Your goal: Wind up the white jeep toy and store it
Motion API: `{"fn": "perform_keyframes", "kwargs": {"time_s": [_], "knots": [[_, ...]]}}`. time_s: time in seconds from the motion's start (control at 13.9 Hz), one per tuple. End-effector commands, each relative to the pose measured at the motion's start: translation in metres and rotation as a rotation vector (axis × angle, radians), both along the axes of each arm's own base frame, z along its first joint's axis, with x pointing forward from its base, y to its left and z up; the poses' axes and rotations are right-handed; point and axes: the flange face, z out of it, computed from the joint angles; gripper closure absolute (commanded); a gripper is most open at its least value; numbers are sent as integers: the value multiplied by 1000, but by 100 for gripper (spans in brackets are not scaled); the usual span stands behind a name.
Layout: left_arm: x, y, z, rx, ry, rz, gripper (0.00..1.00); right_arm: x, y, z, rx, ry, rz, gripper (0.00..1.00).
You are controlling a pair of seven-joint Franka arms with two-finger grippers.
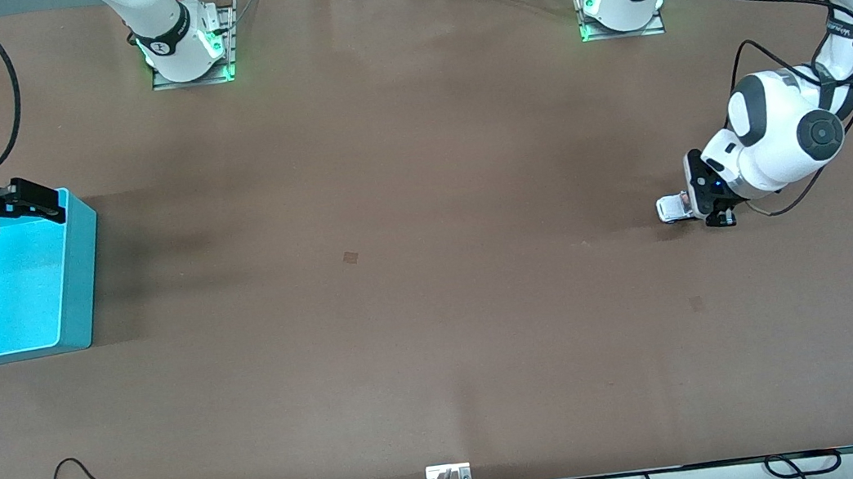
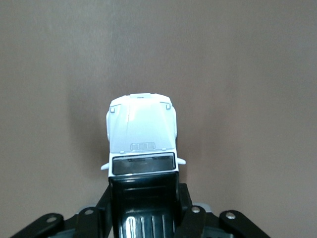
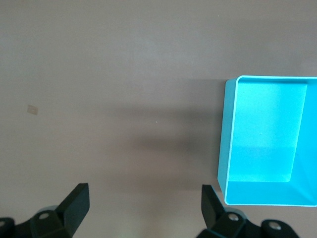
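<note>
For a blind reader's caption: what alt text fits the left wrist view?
The left gripper is shut on the white jeep toy, its fingers clamping the black roof while the white hood points away over the bare brown table.

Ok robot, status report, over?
Left gripper shut on white jeep toy, at table. Right gripper open, waiting high beside blue bin. Nothing between.
</note>
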Motion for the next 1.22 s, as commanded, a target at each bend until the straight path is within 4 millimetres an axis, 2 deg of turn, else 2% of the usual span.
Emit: {"fn": "perform_keyframes", "kwargs": {"time_s": [0.0,0.36,0.58,1.15], "knots": [[-18,18,-40,-23,72,-29,87,-2,3,4,15,2,-3,0],[-19,57,-43,-36,65,-11,87,-2,3,4,15,2,-4,0],[-20,64,-46,-42,65,-21,87,-2,4,4,15,2,-3,0],[-28,107,-48,-26,62,-19,87,-2,2,4,15,2,-4,0]]}}
